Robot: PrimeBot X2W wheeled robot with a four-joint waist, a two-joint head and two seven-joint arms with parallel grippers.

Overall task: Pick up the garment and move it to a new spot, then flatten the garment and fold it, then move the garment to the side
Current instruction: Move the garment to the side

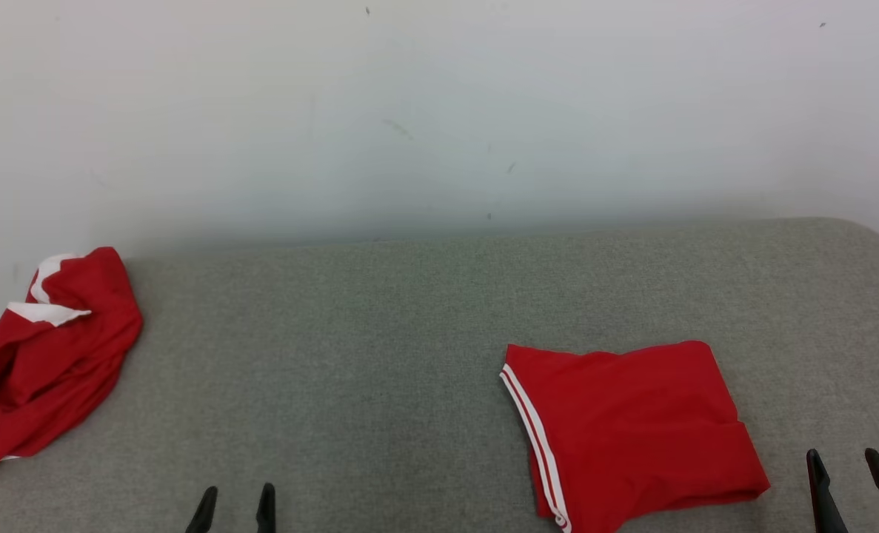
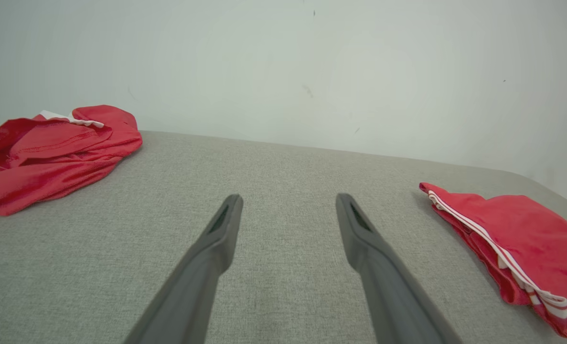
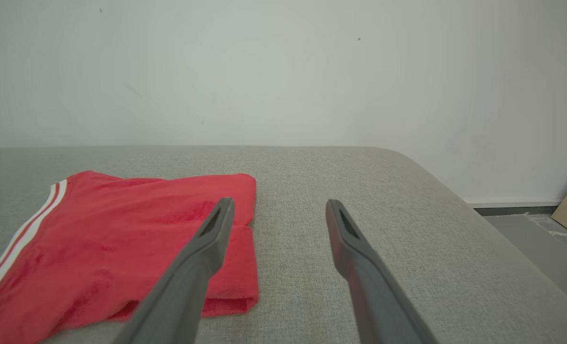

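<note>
Red against grey: well off to the left of the left gripper (image 1: 239,488), a crumpled red garment (image 1: 54,355) with white trim, heaped at the edge of the grey cushion (image 1: 409,333). Low over bare cushion, that gripper's fingers (image 2: 216,243) spread wide and empty, tips aimed at the white wall (image 1: 439,111). Further right, just to the left of the right gripper (image 1: 840,453), the folded red garment (image 1: 632,429), lying flat, white-striped edge on the side far from those fingers, plain folded edge on the near side, close but apart in the head view. Right gripper's fingers (image 3: 355,248) likewise wide apart, holding nothing, low and level over the cushion. Probably light, soft and limp, apt to spill its folds if lifted by one layer; best pinched through the whole stack at the thick edge nearest the right fingers. Judged folded but not yet set aside.
</note>
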